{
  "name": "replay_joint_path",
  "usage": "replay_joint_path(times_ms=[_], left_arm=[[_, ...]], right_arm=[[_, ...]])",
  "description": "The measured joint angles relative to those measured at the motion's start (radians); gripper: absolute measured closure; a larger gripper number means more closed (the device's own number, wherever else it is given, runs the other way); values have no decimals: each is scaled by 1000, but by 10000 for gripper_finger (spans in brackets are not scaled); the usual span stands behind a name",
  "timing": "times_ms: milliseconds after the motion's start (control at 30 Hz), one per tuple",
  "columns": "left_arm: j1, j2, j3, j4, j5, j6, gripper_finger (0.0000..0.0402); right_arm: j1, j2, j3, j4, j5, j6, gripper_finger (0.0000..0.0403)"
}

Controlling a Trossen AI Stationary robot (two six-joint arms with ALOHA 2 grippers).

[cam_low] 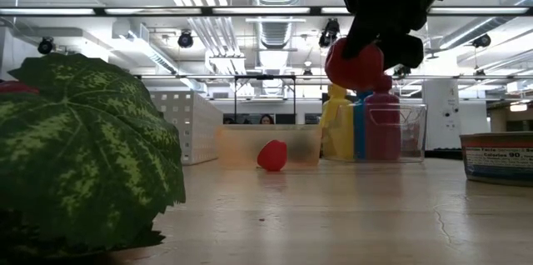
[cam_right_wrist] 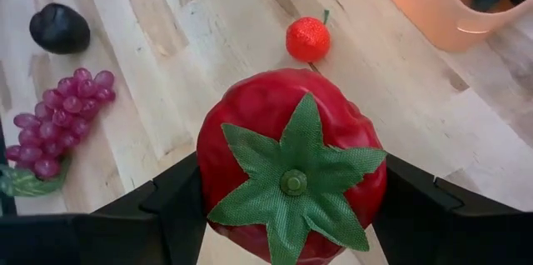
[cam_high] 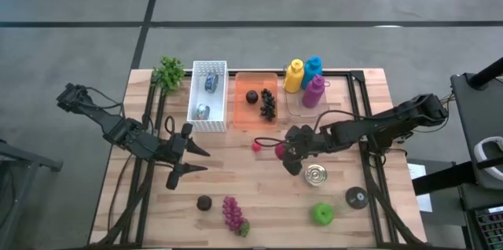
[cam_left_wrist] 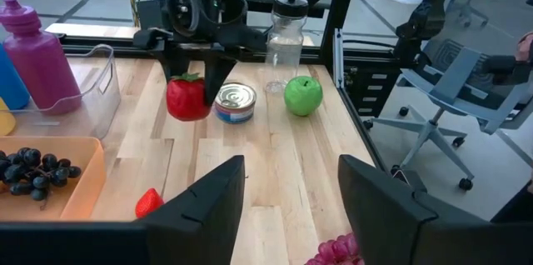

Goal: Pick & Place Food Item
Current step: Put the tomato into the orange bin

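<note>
A red tomato (cam_right_wrist: 291, 132) with a green star-shaped calyx sits in my right gripper (cam_high: 289, 154) above the middle of the table. It also shows in the low view as the tomato (cam_low: 354, 65) and in the left wrist view as the tomato (cam_left_wrist: 188, 98). A small red strawberry (cam_high: 256, 146) lies on the table just left of it. The orange tray (cam_high: 242, 112) at the far side holds dark grapes and a plum. My left gripper (cam_high: 192, 163) is open over the table's left part and touches nothing. My right gripper pinches the tomato's body between its two fingers (cam_right_wrist: 179, 202), one on each opposite flank (cam_right_wrist: 218, 173). The fingers come from above, pointing down. The calyx faces the wrist. The tomato is lifted clear of the table (cam_low: 354, 65).
A white basket (cam_high: 208, 97) stands left of the tray, and a clear bin with bottles (cam_high: 306, 85) right of it. A can (cam_high: 316, 174), a green apple (cam_high: 322, 214), a jar (cam_high: 356, 197), purple grapes (cam_high: 233, 214) and a dark plum (cam_high: 204, 202) lie nearer. A leafy plant (cam_high: 168, 71) stands far left.
</note>
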Motion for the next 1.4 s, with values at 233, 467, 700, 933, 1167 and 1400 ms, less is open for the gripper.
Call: replay_joint_path(times_ms=[233, 467, 700, 933, 1167, 1400], left_arm=[[0, 0, 0, 0, 0, 0, 190], [0, 0, 0, -14, 0, 0, 182], [0, 0, 0, -43, 0, 0, 182], [0, 0, 0, -43, 0, 0, 194], [0, 0, 0, -43, 0, -1, 205], [1, 0, 0, -43, 0, -1, 213]], right_arm=[[-23, -27, 5, 26, -1, 50, 144], [-78, 12, 132, 17, 18, 22, 144], [-237, 90, 277, 8, -36, -49, 144], [-368, 212, 422, -81, -146, -153, 143], [-429, 331, 481, -142, -192, -211, 143], [-477, 429, 480, -120, -229, -218, 143]])
